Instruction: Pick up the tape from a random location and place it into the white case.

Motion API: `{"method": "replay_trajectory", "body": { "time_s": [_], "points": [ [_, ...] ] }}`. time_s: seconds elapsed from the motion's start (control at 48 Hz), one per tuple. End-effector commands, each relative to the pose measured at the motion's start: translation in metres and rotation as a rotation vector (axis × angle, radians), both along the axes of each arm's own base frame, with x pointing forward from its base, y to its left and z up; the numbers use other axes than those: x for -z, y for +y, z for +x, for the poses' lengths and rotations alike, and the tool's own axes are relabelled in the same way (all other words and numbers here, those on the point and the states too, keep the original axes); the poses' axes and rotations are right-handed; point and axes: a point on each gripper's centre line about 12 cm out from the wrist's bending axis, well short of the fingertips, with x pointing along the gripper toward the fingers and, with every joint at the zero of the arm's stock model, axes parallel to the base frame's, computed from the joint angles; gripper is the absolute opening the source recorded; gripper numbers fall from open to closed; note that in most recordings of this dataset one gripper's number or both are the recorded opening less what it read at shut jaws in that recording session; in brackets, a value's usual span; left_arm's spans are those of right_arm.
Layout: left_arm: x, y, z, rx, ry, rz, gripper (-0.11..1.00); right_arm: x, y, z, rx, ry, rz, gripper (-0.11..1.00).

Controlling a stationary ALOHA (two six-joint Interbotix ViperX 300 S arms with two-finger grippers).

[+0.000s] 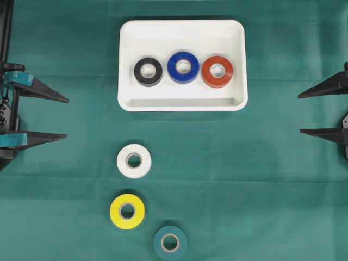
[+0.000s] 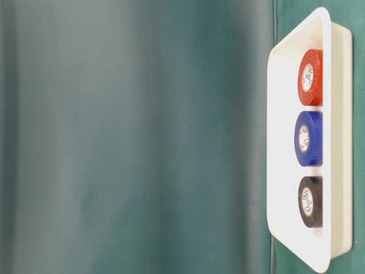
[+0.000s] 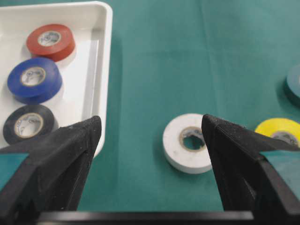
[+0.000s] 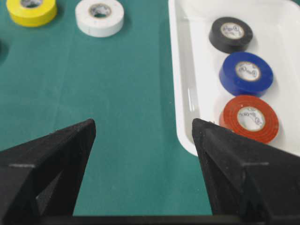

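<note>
On the green cloth (image 1: 261,179) lies the white case (image 1: 182,103), and inside it three rolls lie flat in a row: a black tape roll (image 1: 148,71), a blue tape roll (image 1: 183,67) and a red tape roll (image 1: 217,71), the black and blue close together, the blue and red almost touching. Outside the case, toward the lower edge of the overhead view, three more rolls lie flat on the cloth, apart from one another: a white tape roll (image 1: 134,160) nearest the case, a yellow tape roll (image 1: 127,211) below it, and a teal tape roll (image 1: 169,242) lowest and a little to the right, its colour close to the cloth's. Nothing lies between these rolls and the case. The left gripper (image 1: 66,117) reaches in level from the left edge, its jaws spread wide with nothing between them, well apart from every roll; in its wrist view the white roll shows through the gap. The right gripper (image 1: 299,113) reaches in level from the right edge, likewise wide apart and empty, near the case's red-roll side but not touching it.
</note>
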Motion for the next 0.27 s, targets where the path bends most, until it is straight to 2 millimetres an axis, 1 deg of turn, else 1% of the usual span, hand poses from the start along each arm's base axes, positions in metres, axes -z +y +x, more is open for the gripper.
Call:
{"method": "replay_trajectory", "body": {
  "time_s": [0.0, 0.25],
  "points": [
    [-0.0046, -0.0003, 0.0018, 0.001, -0.015, -0.003, 0.86, -0.0040, 0.0006, 0.0026, -0.005, -0.009, -0.003, 0.80],
    [-0.0046, -0.0003, 0.0018, 0.001, -0.015, -0.003, 0.86, -0.0040, 0.0002, 0.0026, -0.003, -0.009, -0.004, 0.80]
  ]
}}
